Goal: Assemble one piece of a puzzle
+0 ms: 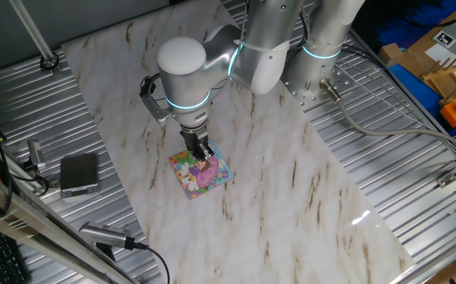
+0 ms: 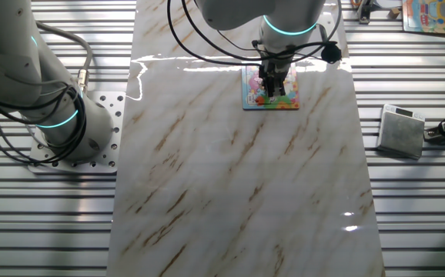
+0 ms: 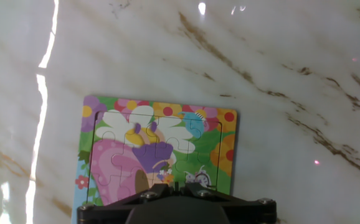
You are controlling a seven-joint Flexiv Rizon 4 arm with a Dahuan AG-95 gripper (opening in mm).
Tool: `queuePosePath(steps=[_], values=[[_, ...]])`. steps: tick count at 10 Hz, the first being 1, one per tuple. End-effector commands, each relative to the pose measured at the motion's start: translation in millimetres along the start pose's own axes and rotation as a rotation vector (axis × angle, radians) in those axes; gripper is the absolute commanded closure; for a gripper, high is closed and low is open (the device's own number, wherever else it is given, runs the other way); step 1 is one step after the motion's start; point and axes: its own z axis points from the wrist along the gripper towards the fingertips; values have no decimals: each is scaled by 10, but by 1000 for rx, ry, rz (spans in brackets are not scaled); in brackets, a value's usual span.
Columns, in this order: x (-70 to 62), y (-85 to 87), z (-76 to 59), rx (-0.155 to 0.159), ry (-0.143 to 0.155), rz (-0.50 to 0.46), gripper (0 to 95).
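The puzzle (image 1: 201,171) lies flat directly beneath the gripper (image 1: 205,157), on the marble table (image 1: 291,181). The fingers are pinched together, and the piece is hidden. Pressing off-centre could skid the puzzle sideways

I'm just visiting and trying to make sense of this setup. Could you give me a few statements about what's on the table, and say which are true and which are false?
1. The puzzle lies flat on the marble-patterned tabletop. True.
2. The gripper is directly over the puzzle. True.
3. The puzzle sits at one end of the tabletop. False: in the other fixed view it lies near the middle lengthwise, with most of the surface bare.
4. The puzzle picture is black and white. False: it shows pink, purple, yellow and green.
5. A small grey box rests on the ribbed metal beside the tabletop. True.
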Motion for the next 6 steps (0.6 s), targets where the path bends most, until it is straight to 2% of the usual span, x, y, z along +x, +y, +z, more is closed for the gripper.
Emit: queuePosePath(steps=[1,6], values=[[-2,-3,-3,1,0,0,950],[0,2,-11,-4,-1,4,950]])
